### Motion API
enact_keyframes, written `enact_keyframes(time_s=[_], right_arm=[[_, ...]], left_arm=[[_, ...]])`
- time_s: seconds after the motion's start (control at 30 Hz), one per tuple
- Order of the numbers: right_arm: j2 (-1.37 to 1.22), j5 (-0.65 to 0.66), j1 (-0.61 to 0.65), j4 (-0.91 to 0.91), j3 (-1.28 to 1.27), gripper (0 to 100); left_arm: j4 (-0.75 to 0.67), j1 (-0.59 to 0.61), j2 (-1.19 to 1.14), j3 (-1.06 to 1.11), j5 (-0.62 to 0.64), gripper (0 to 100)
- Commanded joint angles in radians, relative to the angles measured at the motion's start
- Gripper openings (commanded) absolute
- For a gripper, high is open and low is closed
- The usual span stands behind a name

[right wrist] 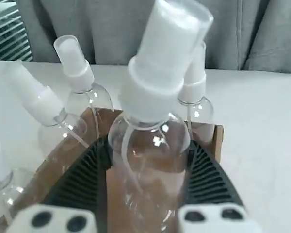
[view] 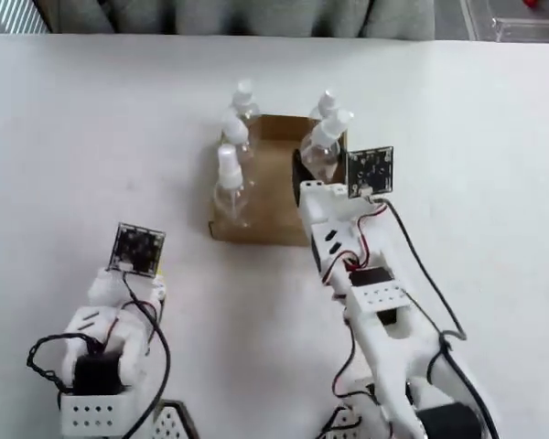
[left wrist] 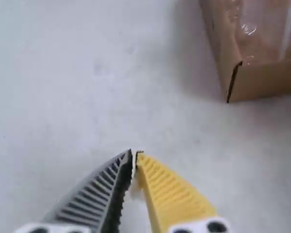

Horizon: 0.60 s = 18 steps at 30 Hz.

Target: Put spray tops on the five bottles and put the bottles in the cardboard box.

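Note:
The cardboard box (view: 273,183) lies open at mid-table with several clear bottles in it, each with a white spray top: one at the far left (view: 244,102), another (view: 229,183) nearer, one at the far right (view: 327,106). My right gripper (right wrist: 149,146) is shut on a capped bottle (right wrist: 150,128), tilted at the box's right side (view: 324,144). Behind it stand more capped bottles (right wrist: 82,87) (right wrist: 196,94). My left gripper (left wrist: 134,156) is shut and holds nothing, low over bare table left of the box's near corner (left wrist: 242,80).
The left arm (view: 110,338) sits near the table's front left edge, the right arm (view: 375,302) stretches from the front right toward the box. A grey curtain (right wrist: 111,29) hangs behind the table's far edge.

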State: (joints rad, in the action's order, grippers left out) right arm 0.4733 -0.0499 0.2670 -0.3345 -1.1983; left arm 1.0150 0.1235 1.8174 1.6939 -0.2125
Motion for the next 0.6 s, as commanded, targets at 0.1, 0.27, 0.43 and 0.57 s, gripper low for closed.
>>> enact_keyframes(time_s=[0.1, 0.27, 0.43, 0.57], right_arm=[[-0.171, 0.014, -0.015, -0.199, 0.011, 1.5], [-0.242, 0.014, -0.036, -0.271, 0.017, 1.5], [-0.269, 0.015, -0.054, -0.298, 0.017, 1.5], [-0.274, 0.054, -0.056, -0.298, 0.017, 1.5]], left_arm=[[0.005, 0.005, 0.002, -0.002, -0.011, 2], [0.006, 0.005, 0.002, -0.002, -0.011, 2], [0.006, 0.005, 0.002, -0.002, -0.011, 2], [0.006, 0.005, 0.002, -0.002, -0.009, 2]])
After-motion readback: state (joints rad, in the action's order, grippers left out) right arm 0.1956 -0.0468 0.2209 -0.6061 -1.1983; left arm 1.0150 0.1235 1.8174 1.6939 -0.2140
